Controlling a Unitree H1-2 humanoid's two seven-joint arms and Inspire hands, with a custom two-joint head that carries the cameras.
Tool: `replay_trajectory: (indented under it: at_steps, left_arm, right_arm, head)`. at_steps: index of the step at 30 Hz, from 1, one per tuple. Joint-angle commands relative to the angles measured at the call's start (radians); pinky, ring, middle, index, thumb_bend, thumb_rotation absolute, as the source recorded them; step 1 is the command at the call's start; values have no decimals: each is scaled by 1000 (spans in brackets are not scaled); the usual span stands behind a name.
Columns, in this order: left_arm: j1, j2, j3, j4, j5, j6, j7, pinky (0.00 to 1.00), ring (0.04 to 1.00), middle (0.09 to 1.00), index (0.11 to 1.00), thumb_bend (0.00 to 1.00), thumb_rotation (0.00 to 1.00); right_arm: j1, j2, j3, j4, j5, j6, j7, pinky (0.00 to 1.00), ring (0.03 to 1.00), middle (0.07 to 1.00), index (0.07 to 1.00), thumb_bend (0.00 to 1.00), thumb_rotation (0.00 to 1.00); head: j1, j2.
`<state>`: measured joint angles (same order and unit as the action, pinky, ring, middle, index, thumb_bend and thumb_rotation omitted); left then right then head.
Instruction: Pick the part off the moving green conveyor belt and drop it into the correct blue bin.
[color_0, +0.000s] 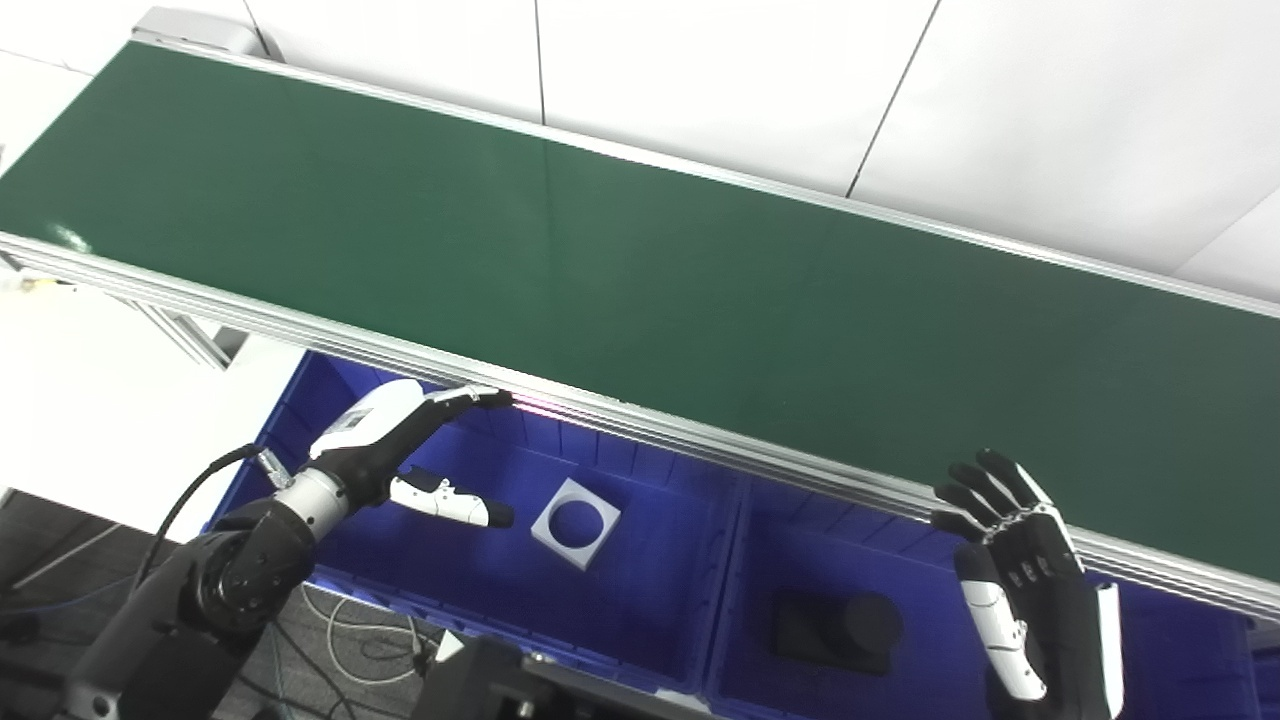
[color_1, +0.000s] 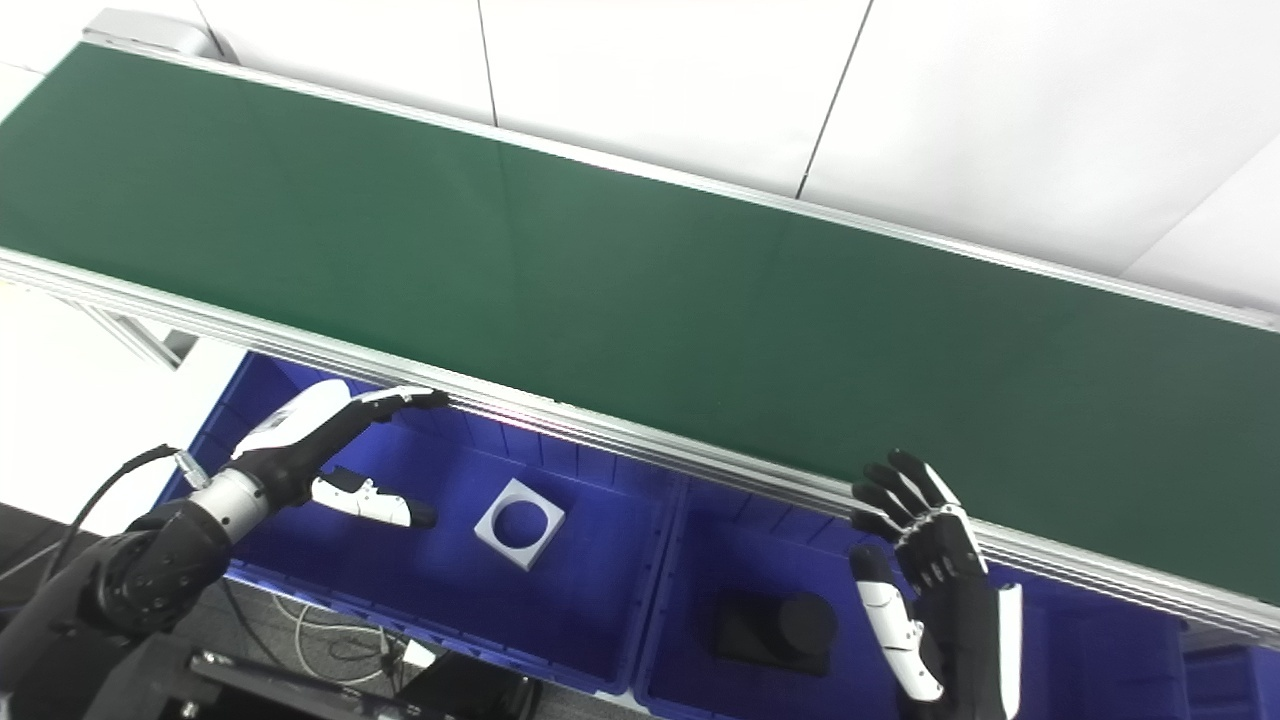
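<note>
My left hand (color_0: 400, 450) and right hand (color_0: 1020, 570) hung spread and empty; no part lay on the belt (color_0: 640, 270) ahead, so its grip stayed unjudged.

belt (color_0: 640, 290): long green band in a silver frame, running on a slant from upper left to lower right; its surface is bare.
left bin (color_0: 640, 600): blue, under the belt's near edge; a flat grey square plate (color_0: 575, 523) with a round hole lies on its floor.
right bin (color_0: 745, 560): blue, just beside the left one; a black part (color_0: 838, 630), a block with a short cylinder on it, rests inside.
</note>
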<state>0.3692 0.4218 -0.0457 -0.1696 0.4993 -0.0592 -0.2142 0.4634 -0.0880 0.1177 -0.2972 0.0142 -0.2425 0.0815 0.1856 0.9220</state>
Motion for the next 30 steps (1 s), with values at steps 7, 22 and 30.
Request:
replay_trajectory:
  at_steps: [7,22,30]
  left_arm:
    - [9,-27,44,-153,-260,-110,17,809,889,927,948,1000,706]
    - [-27,-183,-104,-238,-586,-107,-61,766,813,842,882,941,671]
    - [-53,-263,-132,-38,-537,-212,-52,728,781,817,857,893,757]
  right_arm:
    - [-4,8,7,-4,-9,-45,5,655,740,776,821,577,604]
    - [-14,45,46,53,-78,-96,-14,658,741,778,823,597,611]
    - [-34,73,68,91,-148,-110,-34,669,744,780,824,592,613]
  head:
    - [-40,-21]
    - [-159,-67]
    - [-266,-90]
